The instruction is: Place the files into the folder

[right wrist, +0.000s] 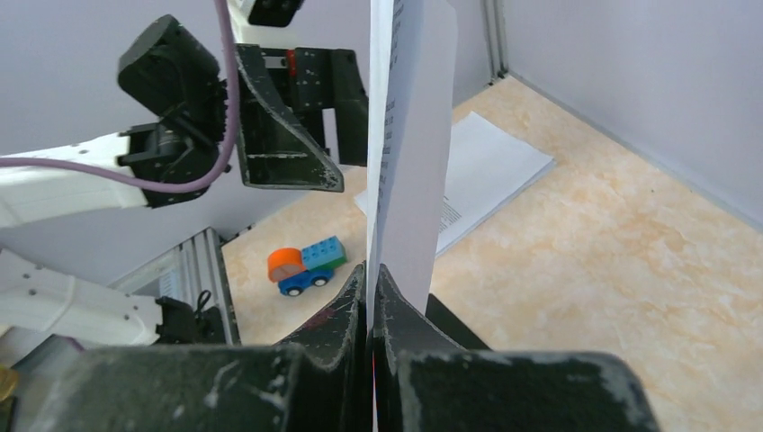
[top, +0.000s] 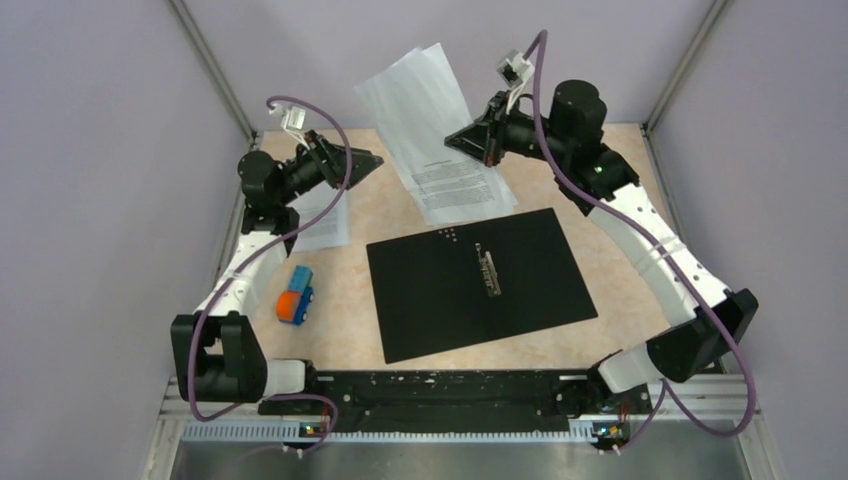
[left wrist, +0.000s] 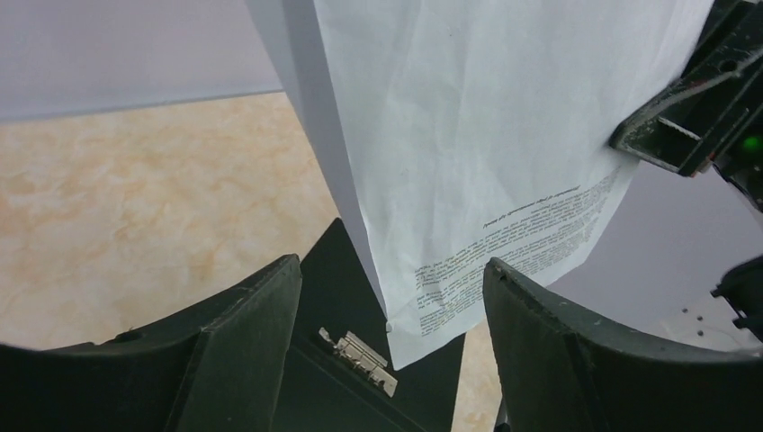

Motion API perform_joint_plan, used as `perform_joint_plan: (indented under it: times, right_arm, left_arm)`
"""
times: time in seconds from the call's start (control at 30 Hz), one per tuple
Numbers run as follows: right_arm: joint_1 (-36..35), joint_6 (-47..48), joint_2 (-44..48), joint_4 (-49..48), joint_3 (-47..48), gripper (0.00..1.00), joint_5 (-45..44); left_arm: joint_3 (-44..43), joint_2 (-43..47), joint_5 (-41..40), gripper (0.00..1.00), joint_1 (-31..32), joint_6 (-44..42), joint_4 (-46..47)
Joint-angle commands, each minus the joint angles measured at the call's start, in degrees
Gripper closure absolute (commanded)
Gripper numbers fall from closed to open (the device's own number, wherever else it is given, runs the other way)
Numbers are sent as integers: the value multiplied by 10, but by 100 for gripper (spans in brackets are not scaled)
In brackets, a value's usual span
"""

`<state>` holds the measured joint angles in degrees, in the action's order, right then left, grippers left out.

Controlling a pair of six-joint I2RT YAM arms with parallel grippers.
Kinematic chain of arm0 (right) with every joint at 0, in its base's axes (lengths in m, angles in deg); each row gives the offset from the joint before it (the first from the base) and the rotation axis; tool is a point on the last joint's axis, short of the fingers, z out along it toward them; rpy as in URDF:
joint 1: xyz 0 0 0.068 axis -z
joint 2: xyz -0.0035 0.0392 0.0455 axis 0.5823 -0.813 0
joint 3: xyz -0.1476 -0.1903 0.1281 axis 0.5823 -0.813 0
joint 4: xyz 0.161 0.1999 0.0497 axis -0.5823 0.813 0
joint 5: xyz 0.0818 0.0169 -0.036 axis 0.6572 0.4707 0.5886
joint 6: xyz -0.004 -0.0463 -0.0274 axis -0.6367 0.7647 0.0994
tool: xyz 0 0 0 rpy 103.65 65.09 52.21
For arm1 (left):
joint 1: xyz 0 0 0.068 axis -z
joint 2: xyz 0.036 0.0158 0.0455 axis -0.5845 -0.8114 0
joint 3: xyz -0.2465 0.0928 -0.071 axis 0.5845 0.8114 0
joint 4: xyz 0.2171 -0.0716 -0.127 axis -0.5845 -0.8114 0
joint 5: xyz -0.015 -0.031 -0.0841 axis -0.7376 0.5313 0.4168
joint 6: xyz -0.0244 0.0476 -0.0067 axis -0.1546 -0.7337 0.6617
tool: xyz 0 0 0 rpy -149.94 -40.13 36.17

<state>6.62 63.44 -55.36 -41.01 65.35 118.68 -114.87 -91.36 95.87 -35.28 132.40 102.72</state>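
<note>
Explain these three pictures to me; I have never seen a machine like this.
Two robot arms stand at the table's near edge. One picture looks down from above; the other two come from cameras on each wrist, looking past that arm's own fingers. The right gripper is shut on a few printed sheets, held up in the air. The left gripper is open beside them, holding nothing. On the table lie an open black folder with a metal clip, more paper and a toy car.
</note>
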Motion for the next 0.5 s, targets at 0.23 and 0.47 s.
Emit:
perform_joint_plan:
  times: [0.23,0.47]
  right_arm:
    - [4,-8,97,9,54,100,68]
    - [8,-7,120,22,68,100,56]
  left_arm:
    - [-109,2,42,20,80,-16,97]
    - [-136,0,42,22,92,25,144]
